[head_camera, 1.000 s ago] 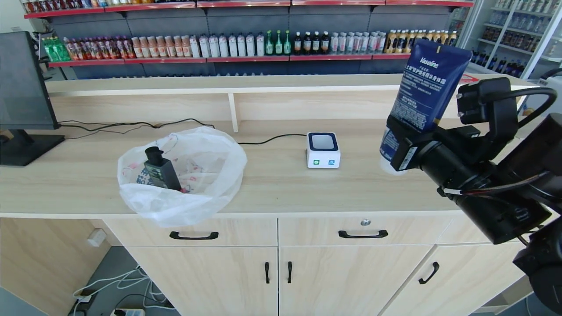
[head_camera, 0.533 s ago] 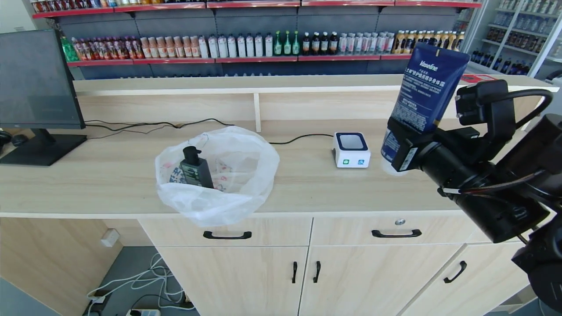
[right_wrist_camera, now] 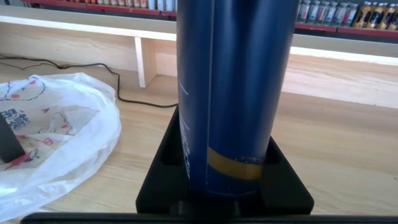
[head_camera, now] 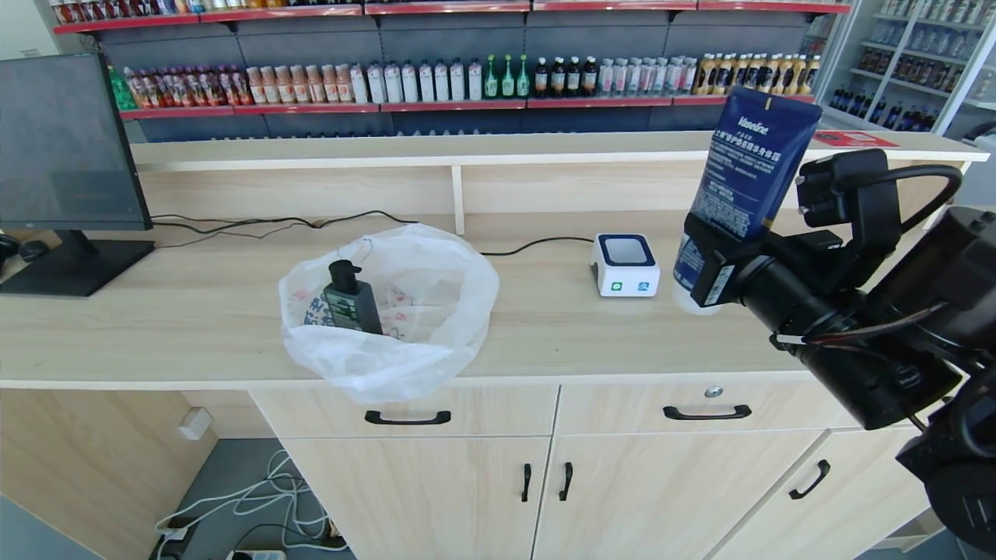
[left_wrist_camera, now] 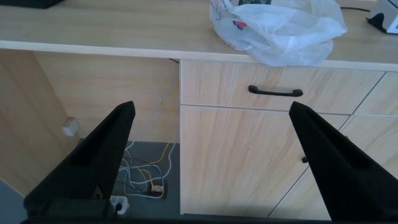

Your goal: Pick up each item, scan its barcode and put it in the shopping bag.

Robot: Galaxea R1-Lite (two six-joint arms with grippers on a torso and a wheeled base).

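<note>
Right gripper (head_camera: 706,268) clamped on the near-upright blue tube (head_camera: 748,167), just right of the scanner (head_camera: 625,264) — its barcode should face the scanner window squarely, held steady; left gripper (left_wrist_camera: 211,109) spread wide, empty.

The right arm (head_camera: 864,350) is built of black cylindrical segments, with a black cable (head_camera: 930,167) looped at the wrist and a white label (head_camera: 721,281) on the right pincer (head_camera: 739,249). The left pincer (left_wrist_camera: 211,112) is fitted with black, tapered fingers (left_wrist_camera: 93,162).

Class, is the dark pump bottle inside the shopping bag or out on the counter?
Inside: the pump bottle sits in the shopping bag, white plastic bunched all around it.
</note>
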